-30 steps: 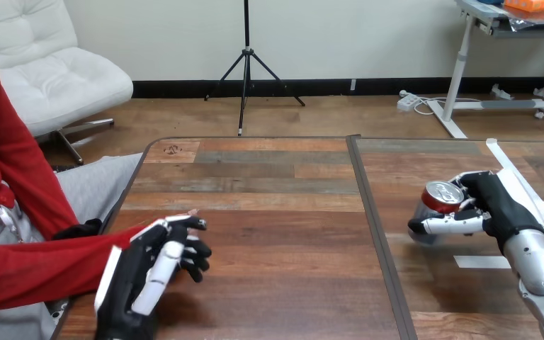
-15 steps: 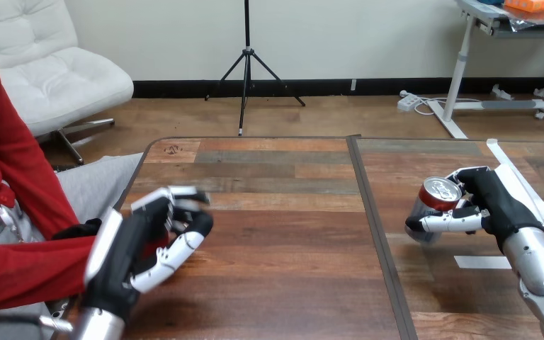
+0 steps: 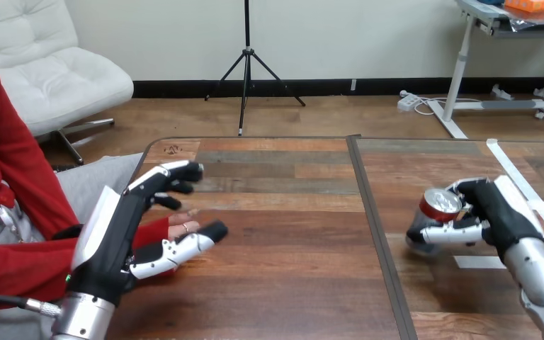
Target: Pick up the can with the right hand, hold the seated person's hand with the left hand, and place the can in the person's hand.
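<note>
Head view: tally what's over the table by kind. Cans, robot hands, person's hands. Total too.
can: 1
robot hands: 2, the left hand and the right hand
person's hand: 1
Total: 4

Red can point(image 3: 439, 205), brown grained bench point(image 3: 283, 241)
The can is topped in silver; the left robot hand point(image 3: 124, 234) and right robot hand point(image 3: 494, 209) are finished black and white.

Prob. lab/test setup: wooden table point(image 3: 283, 241) w/ tape marks point(image 3: 477, 261).
</note>
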